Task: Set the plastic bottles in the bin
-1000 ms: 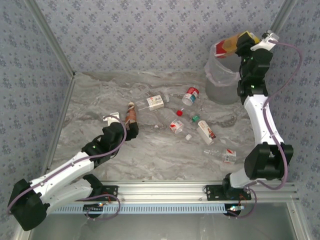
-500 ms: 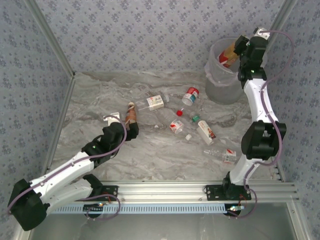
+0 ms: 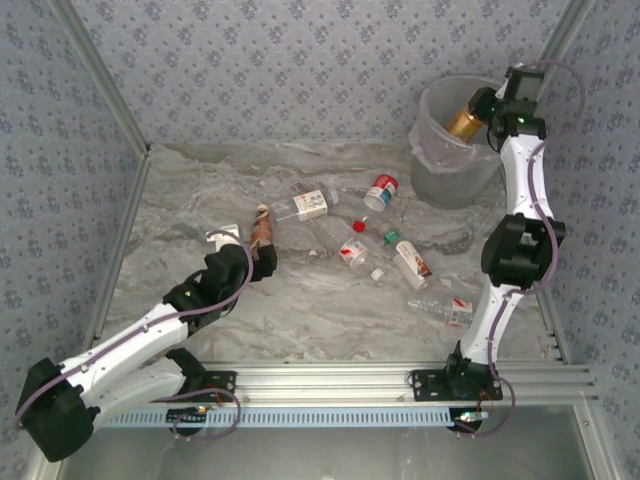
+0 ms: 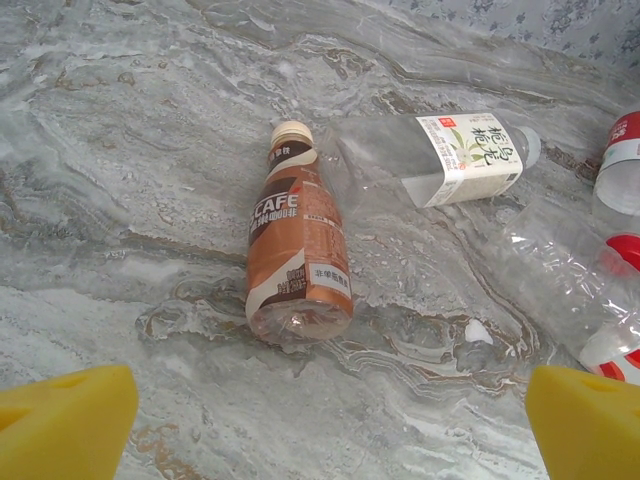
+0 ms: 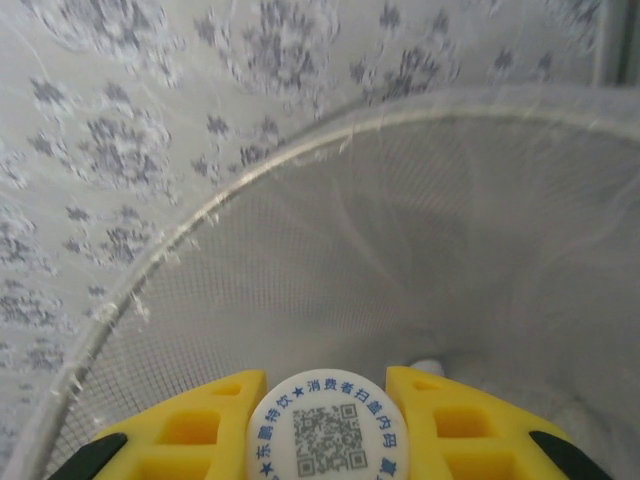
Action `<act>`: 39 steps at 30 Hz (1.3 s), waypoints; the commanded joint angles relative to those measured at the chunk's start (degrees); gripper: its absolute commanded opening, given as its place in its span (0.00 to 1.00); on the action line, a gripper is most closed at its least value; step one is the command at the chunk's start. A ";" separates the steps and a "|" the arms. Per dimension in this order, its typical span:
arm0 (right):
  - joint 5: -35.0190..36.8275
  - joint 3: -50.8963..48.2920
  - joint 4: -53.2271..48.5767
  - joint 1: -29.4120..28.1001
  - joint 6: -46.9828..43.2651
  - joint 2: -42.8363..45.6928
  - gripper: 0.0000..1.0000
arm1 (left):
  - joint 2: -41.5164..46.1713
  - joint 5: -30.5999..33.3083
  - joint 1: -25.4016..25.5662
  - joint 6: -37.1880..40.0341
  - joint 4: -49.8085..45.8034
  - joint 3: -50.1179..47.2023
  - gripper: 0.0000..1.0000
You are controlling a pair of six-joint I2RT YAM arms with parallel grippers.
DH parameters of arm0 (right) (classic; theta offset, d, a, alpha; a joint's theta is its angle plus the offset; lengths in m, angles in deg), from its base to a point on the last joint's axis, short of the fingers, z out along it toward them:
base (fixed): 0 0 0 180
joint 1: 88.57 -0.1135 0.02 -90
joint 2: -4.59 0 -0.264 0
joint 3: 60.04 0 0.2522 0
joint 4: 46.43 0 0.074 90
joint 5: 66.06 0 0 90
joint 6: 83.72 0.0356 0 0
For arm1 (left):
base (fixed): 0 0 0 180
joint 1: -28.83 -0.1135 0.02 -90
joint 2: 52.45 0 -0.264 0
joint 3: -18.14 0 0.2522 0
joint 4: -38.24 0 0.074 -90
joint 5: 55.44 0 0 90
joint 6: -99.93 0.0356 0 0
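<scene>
Overhead view of a grey marbled tabletop (image 3: 200,200) with two robot arms reaching across it. At the far right, the right gripper (image 3: 482,107) is clamped on a red-gold bottle (image 3: 462,122), holding it tilted at the mouth of the bin (image 3: 440,178), a round translucent wastebasket with a clear liner folded over its rim. The right wrist view looks down into the bin (image 5: 400,260): the bottle's round white end (image 5: 325,435), printed with a code square, is pinched between the yellow fingers of the right gripper (image 5: 325,390). On the left, the left gripper (image 3: 258,262) hovers low beside a brown bottle (image 3: 262,228) with its fingers spread wide. In the left wrist view, the left gripper (image 4: 320,430) shows a yellow fingertip in each lower corner, and the brown bottle (image 4: 298,255) lies on its side ahead of them, untouched, cap pointing away. Just beside it lies a clear bottle with a white label (image 4: 450,160). Several more clear bottles are scattered mid-table, including a red-capped bottle (image 3: 381,191) and a green-capped bottle (image 3: 405,255).
</scene>
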 commanded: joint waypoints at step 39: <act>-4.95 8.26 -13.00 0.21 -3.05 -2.58 0.89 | 0.70 0.90 -0.54 -1.34 -0.64 -1.54 0.99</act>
